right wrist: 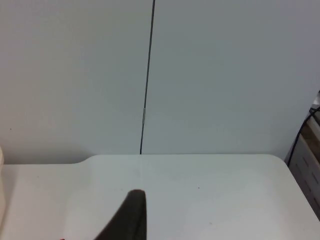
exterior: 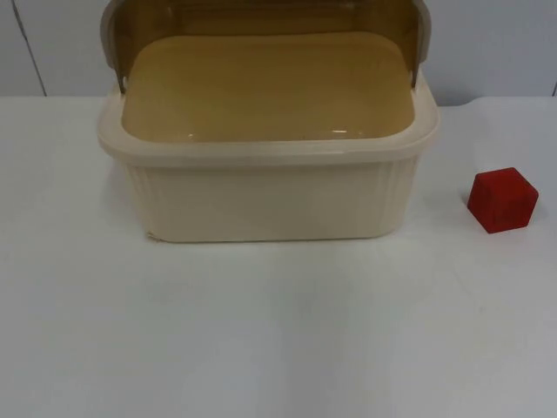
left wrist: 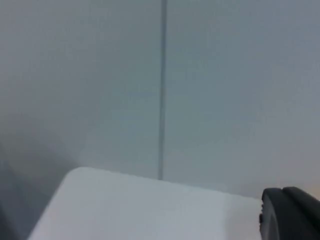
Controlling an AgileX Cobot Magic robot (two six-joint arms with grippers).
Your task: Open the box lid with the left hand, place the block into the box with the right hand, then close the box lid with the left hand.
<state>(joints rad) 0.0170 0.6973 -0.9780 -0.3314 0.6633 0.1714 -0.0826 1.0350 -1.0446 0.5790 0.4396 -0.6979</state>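
Observation:
A cream ribbed box [exterior: 265,200] stands at the middle back of the white table. Its brown see-through lid [exterior: 261,17] is swung up and back, and the tan inside [exterior: 261,87] holds nothing. A red block [exterior: 502,199] rests on the table to the right of the box, a short gap away from it. A black tip of my left gripper [left wrist: 290,212] hangs over a table corner, facing the grey wall. A black tip of my right gripper [right wrist: 127,217] is above the bare table, also facing the wall, with the box's cream edge [right wrist: 1,165] beside it.
The grey partition wall [exterior: 505,43] closes the table's far edge behind the box. Bare white table [exterior: 261,331] stretches in front of the box and around the block. The table's rounded corners [right wrist: 280,160] lie near the wall.

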